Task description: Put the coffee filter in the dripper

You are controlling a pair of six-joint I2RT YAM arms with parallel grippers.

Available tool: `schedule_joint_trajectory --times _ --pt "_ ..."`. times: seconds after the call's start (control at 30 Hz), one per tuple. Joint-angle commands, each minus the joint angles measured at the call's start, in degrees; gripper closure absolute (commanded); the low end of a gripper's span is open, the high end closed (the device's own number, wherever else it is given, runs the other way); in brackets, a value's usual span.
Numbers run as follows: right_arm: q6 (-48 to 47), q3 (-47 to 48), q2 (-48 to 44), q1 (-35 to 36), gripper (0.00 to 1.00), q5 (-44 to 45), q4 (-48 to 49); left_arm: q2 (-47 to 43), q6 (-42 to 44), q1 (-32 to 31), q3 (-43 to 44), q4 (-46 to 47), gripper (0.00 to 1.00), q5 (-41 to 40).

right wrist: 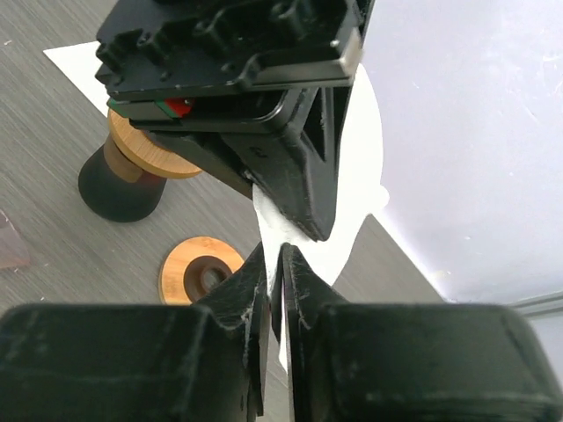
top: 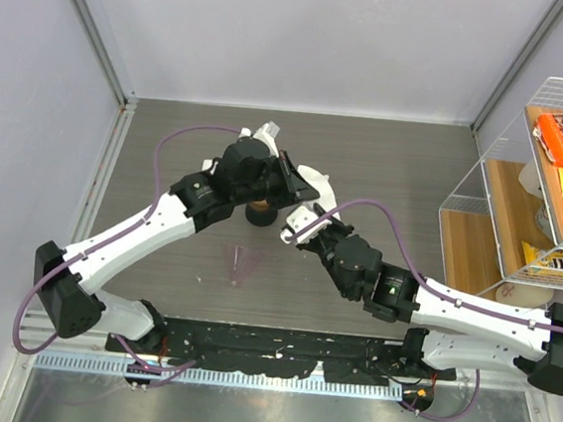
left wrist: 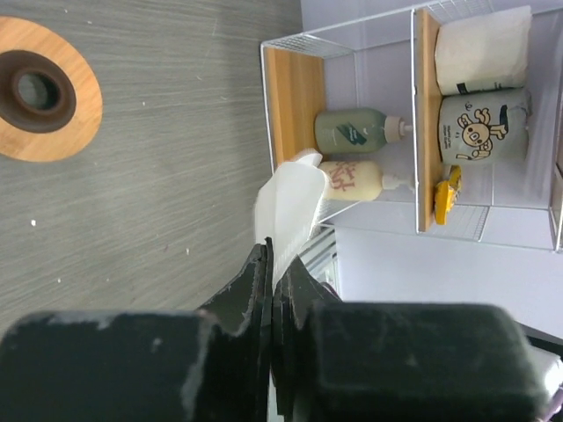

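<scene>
Both grippers hold one white coffee filter point(right wrist: 356, 167) in the air between them; it shows as a folded white sheet in the left wrist view point(left wrist: 290, 207) and from above point(top: 316, 184). My left gripper point(left wrist: 273, 255) is shut on it, seen from above point(top: 298, 191) and from the right wrist point(right wrist: 303, 207). My right gripper point(right wrist: 279, 251) is opening on its lower edge point(top: 293, 230). The dark cone dripper point(right wrist: 114, 189) stands on the table under the left arm with an orange ring on top point(top: 258, 214).
A second white filter point(right wrist: 75, 61) lies on the table behind point(top: 267, 130). A flat orange ring point(right wrist: 198, 268) lies by the dripper point(left wrist: 40, 88). A pale pink cone point(top: 241, 264) lies mid-table. A wire shelf point(top: 533, 185) with bottles and boxes stands right.
</scene>
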Motion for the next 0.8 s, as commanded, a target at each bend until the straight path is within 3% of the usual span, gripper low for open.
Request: schedule_joint_trajectory --times 0.0,0.1,0.17,0.2,0.37,0.47,0.6,0.77 --pt "5.30 2.58 -0.55 0.56 0.82 0.80 -2.44 1.23 1.49 -0.17 3.21 0.52 1.00 3.57" --pt "11.19 3.11 -1.69 0.65 0.66 0.54 -7.79 1.41 5.17 -0.08 4.18 -0.97 1.00 3.14" --pt "16.46 2.94 -4.93 0.65 0.46 -0.68 -13.14 1.15 9.73 0.18 4.80 -1.32 1.00 3.57" --pt "20.75 2.67 -5.91 0.56 0.34 -1.12 -14.39 0.89 12.80 0.27 5.49 -1.94 1.00 4.53" --pt "34.66 1.27 -18.19 0.56 0.06 -10.42 -26.77 -3.06 31.78 0.45 4.54 -6.16 1.00 4.89" --pt "39.85 -1.80 -25.94 0.56 0.05 -12.99 -28.47 -7.10 43.74 0.53 1.64 -7.56 1.00 9.88" --pt "39.51 -4.53 -34.55 0.56 0.05 -9.75 -28.55 -12.55 53.77 0.71 -2.22 -7.66 1.00 16.57" --pt "36.88 -4.45 -35.36 0.56 0.05 -10.79 -27.77 -18.18 65.81 0.71 -6.88 -7.56 1.00 27.64"
